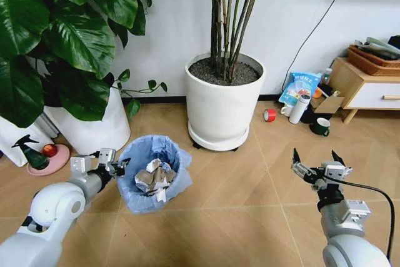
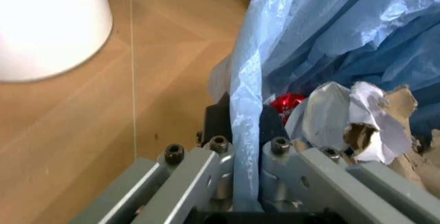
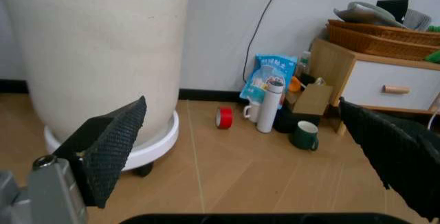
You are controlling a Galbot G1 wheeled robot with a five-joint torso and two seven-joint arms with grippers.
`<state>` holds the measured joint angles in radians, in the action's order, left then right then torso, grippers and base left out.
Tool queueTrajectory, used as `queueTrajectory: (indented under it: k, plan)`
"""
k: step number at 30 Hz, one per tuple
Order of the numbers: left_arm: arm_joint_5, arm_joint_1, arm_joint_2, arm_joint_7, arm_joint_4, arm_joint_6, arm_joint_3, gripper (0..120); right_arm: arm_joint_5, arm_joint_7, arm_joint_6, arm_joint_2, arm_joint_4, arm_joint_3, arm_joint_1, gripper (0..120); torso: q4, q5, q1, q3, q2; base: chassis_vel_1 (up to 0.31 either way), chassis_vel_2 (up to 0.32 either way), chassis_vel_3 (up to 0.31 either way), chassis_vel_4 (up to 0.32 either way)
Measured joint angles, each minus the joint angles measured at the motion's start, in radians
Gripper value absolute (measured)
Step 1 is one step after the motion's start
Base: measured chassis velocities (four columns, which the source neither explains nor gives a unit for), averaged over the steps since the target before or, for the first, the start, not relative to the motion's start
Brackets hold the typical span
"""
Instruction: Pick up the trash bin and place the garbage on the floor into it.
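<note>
The trash bin point(image 1: 154, 176) is a small round bin lined with a crinkled light-blue bag, standing at the left on the wood floor. Inside it lies the garbage point(image 1: 154, 178): crumpled white tissues point(image 2: 361, 113), torn paper and a crushed red can point(image 2: 287, 102). My left gripper point(image 1: 116, 167) is at the bin's left rim. In the left wrist view the left gripper point(image 2: 246, 128) is shut on the bag-covered rim point(image 2: 248, 80), one finger inside and one outside. My right gripper point(image 1: 315, 158) hangs open over bare floor at the right, holding nothing; its black pads point(image 3: 113, 144) are spread wide.
A big white plant pot point(image 1: 225, 101) on a wheeled base stands just behind the bin, another white pot point(image 1: 94, 126) at the left. A red tape roll point(image 1: 269, 115), white bottle point(image 1: 299, 109), blue snack bag point(image 1: 300, 87), green mug point(image 1: 321, 127) and wooden cabinet point(image 1: 362, 89) are at the back right.
</note>
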<state>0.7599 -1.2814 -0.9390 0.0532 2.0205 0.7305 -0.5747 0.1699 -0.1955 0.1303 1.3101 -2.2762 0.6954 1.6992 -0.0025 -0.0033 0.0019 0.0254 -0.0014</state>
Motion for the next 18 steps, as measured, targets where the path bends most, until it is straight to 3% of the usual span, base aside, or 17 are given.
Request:
queueTrajectory:
  k: [18]
  plan:
    - [-0.042,-0.076,-0.056,-0.014,0.051,-0.004,-0.011,0,-0.02,0.01,-0.022,-0.004,-0.022,-0.01,0.04,100,0.0003,0.0005,0.0,0.0,0.0,0.238,-0.172,-0.236,0.175]
